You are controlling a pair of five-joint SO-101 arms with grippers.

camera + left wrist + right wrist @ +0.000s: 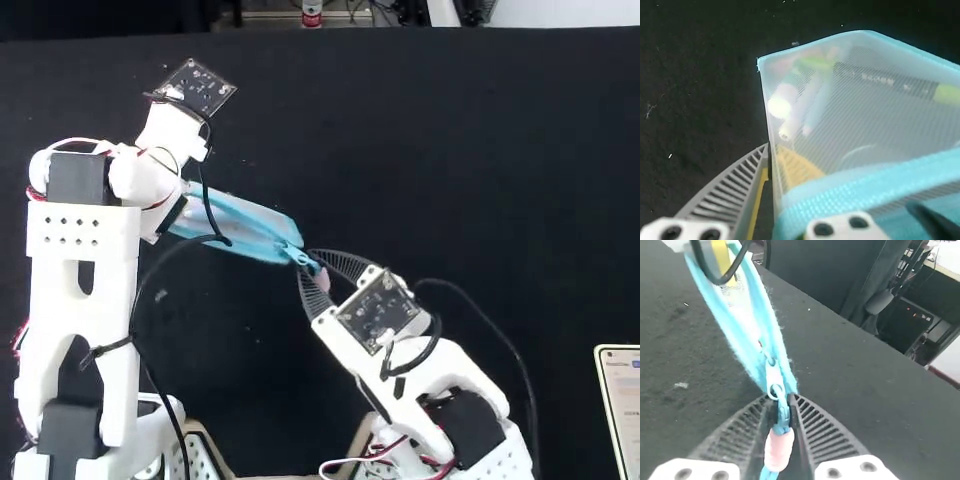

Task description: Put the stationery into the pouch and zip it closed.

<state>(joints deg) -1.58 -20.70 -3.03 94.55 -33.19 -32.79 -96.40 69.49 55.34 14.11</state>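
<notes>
High view: teal mesh pouch (pixel 245 232) left of centre on black table (pixel 450 150), stretched between two grippers. Left gripper (pixel 190 218) clenched on one short end of pouch; right gripper (pixel 318 275) clenched on zip pull (pixel 781 422) at opposite end. Broad run of table surface beyond pouch and toward the right; far table edge along the top of the view; phone (pixel 622 400) at the right edge, well apart from both arms.

Left wrist view: stationery (pixel 810 100) inside pouch, seen through mesh, pens bunched toward one corner; dark pen (pixel 890 82) with green end along the far seam.

Right wrist view: pouch held edge-up, teal zip band (pixel 752 335) running away from ribbed fingers (pixel 735 437); slider (pixel 774 382) just ahead of fingertips, pink tab (pixel 779 450) between them. Extent of zip closure not discernible.
</notes>
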